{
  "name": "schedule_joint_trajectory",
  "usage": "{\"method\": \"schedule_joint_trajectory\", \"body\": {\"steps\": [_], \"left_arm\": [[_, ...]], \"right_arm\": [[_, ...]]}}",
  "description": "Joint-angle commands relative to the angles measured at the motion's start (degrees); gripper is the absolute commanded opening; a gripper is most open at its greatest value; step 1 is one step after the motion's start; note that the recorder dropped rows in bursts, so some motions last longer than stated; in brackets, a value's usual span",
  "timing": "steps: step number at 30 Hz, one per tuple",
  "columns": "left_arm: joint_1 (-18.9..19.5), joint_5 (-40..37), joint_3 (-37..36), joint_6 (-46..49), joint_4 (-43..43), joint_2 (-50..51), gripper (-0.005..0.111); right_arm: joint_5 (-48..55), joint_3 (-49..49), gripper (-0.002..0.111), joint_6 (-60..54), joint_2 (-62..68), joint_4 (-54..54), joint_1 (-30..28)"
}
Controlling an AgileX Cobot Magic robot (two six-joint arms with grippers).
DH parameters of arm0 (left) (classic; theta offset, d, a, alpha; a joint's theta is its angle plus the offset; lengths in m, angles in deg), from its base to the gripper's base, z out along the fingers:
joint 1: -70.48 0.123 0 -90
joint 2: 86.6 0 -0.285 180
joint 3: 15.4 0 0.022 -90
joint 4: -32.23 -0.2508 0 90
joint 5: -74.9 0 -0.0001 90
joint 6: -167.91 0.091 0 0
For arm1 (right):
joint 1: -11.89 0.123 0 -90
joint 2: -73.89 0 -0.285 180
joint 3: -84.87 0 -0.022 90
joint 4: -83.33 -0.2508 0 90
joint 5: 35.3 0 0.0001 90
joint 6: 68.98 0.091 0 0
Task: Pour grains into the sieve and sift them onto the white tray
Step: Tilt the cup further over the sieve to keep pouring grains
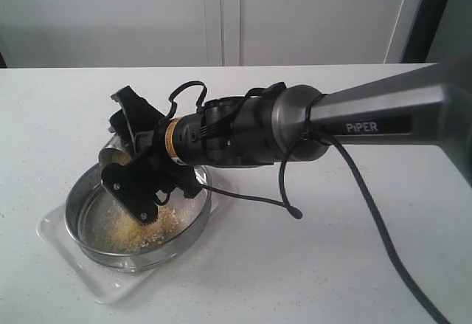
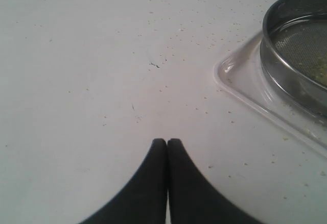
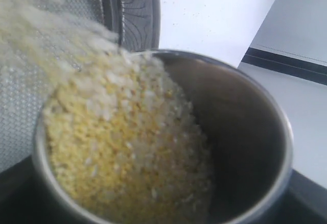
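My right gripper (image 1: 135,160) is shut on a small steel cup (image 1: 115,154) and holds it tilted over the sieve (image 1: 193,221). Grains (image 3: 117,147) fill the cup (image 3: 245,122) and stream over its lip onto the sieve's mesh (image 3: 20,112). A yellow heap of grains (image 1: 140,232) lies inside the sieve. The sieve stands on the white tray (image 1: 110,283). In the left wrist view my left gripper (image 2: 167,142) is shut with nothing in it, low over bare table beside a corner of the tray (image 2: 245,89) and the sieve's wall (image 2: 286,76). The left arm does not show in the exterior view.
The white table (image 1: 310,265) carries scattered stray grains (image 2: 168,45) near the tray. The right arm (image 1: 354,121) and its black cable (image 1: 369,206) stretch across the table from the right. A wall runs along the table's far edge.
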State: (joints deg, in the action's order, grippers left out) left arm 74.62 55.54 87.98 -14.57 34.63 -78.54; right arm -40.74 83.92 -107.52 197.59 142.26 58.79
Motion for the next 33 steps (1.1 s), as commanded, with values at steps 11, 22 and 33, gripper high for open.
{"method": "schedule_joint_trajectory", "body": {"steps": [11, 22, 33], "left_arm": [[-0.28, -1.00, -0.60, 0.17, 0.56, -0.27, 0.000], [-0.28, -1.00, -0.60, 0.17, 0.56, -0.27, 0.000], [-0.28, -1.00, -0.60, 0.17, 0.56, -0.27, 0.000]], "right_arm": [[0.46, 3.93, 0.000, -0.70, 4.02, 0.00, 0.03], [4.39, 6.75, 0.000, -0.70, 6.78, 0.00, -0.08], [9.50, 8.59, 0.000, -0.70, 7.83, 0.00, -0.08]]}}
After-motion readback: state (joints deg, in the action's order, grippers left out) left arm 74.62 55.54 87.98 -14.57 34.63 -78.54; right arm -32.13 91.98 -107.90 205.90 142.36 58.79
